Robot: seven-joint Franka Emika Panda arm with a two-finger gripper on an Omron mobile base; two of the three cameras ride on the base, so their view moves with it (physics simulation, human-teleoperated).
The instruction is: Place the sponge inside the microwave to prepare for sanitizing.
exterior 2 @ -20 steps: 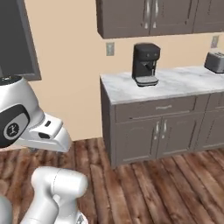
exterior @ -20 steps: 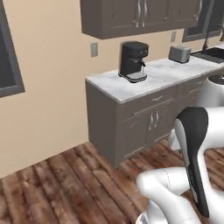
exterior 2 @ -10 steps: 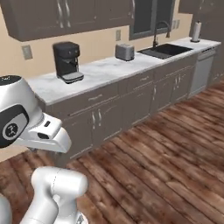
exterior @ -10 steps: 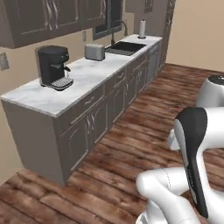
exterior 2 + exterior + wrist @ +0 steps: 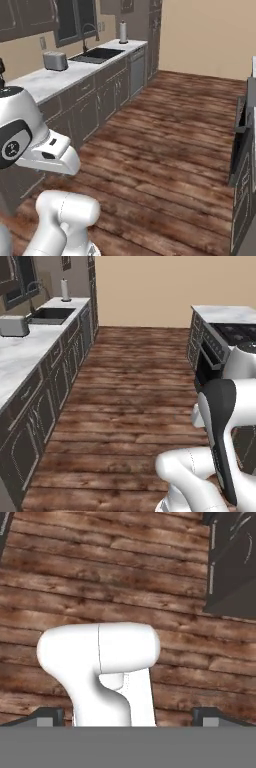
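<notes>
Wooden floor (image 5: 135,386) fills the middle of both base frames, a marble tabletop (image 5: 22,353) with sink (image 5: 50,314) and toaster (image 5: 12,326) along the left. Low in the hand frame, the gripper (image 5: 128,716) stands wide open, empty. Sponge and microwave: cannot tell where.

Brown plank floor (image 5: 135,386); grey-veined white marble counter (image 5: 25,356); dark grey cabinets (image 5: 100,100); beige wall (image 5: 165,286).

floor (image 5: 135,386): worn brown wood planks | counter (image 5: 20,356): pale veined marble | toaster (image 5: 55,61): brushed grey metal
</notes>
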